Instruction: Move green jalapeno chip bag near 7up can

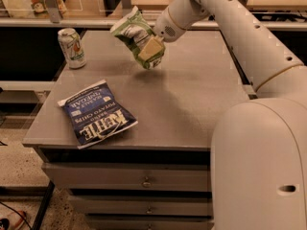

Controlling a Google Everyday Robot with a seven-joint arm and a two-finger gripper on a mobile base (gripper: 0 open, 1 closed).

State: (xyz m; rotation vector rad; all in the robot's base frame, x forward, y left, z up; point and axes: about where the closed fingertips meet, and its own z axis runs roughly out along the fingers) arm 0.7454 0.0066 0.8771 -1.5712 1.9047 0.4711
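Observation:
The green jalapeno chip bag is a crinkled light-green bag with a white and dark label. It hangs tilted in the air above the far middle of the table. My gripper is shut on the bag's lower right part, with one tan finger across its front. The 7up can stands upright at the table's far left corner, apart from the bag and to its left.
A flat dark-blue Kettle chip bag lies near the table's front left edge. My white arm reaches in from the upper right and my upper arm fills the lower right. Drawers sit below the tabletop. A shelf with clutter runs behind.

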